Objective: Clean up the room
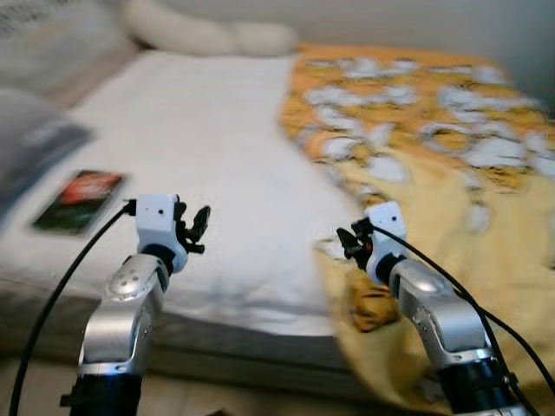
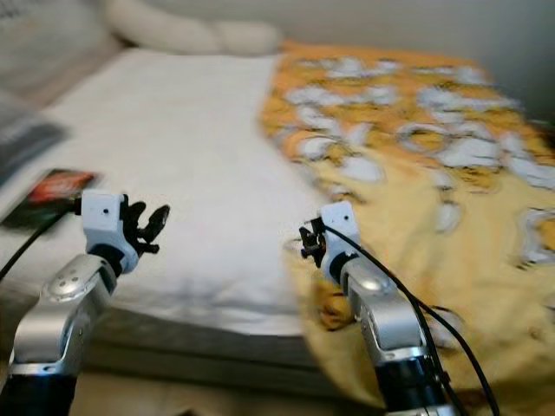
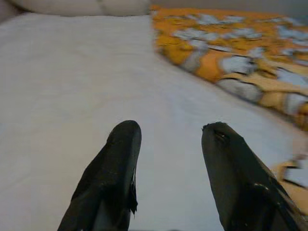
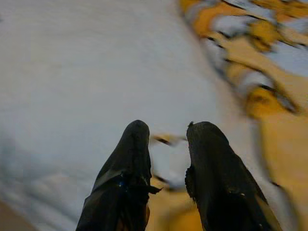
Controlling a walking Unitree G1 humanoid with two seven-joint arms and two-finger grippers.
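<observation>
A bed with a white sheet (image 1: 199, 147) lies before me. An orange and yellow blanket (image 1: 434, 156) with white patches covers its right half and hangs over the front edge. My left gripper (image 1: 198, 227) hovers open over the sheet near the bed's front edge, nothing between its fingers (image 3: 120, 159). My right gripper (image 1: 347, 241) is at the blanket's left edge near the front, its fingers (image 4: 134, 149) a little apart and holding nothing. The eye views are blurred.
A dark book with a red cover picture (image 1: 80, 199) lies on the sheet at the left. Grey bedding (image 1: 35, 147) lies beyond it. Pale pillows (image 1: 208, 36) lie at the head of the bed. Floor (image 1: 217, 394) shows under the front edge.
</observation>
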